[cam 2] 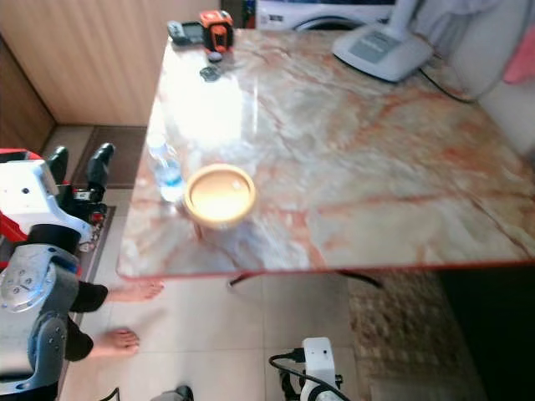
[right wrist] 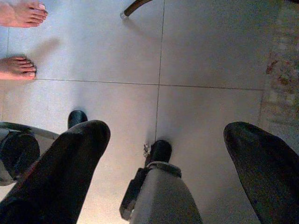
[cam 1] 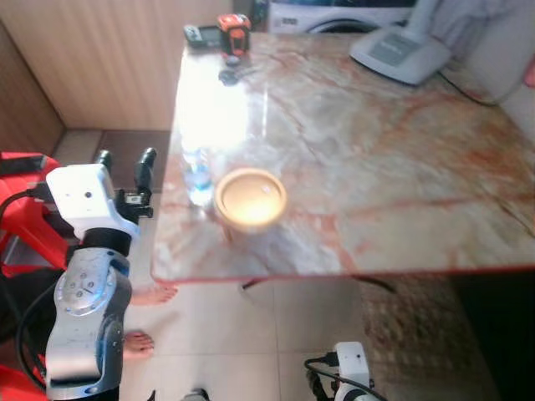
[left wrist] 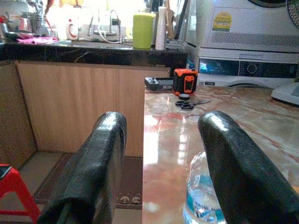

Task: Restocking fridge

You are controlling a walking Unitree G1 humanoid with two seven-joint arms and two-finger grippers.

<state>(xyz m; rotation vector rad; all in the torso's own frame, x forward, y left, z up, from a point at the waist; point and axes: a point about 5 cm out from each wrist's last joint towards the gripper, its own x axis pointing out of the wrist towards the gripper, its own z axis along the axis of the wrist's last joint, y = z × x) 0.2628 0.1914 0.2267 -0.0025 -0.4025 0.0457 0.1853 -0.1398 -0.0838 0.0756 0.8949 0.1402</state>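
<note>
A small clear water bottle stands near the left edge of the marble table. Right beside it sits a round tan bowl. My left gripper is raised just off the table's left edge, level with the bottle and a short way from it. It is open with nothing between its fingers. In the left wrist view the bottle shows partly behind one finger. My right gripper hangs low, pointing at the tiled floor, open and empty.
At the table's far end lie an orange tape measure, scissors and a white fan base. A person's bare feet rest on the floor by the table's left corner. A red stool is at my left, a rug under the table.
</note>
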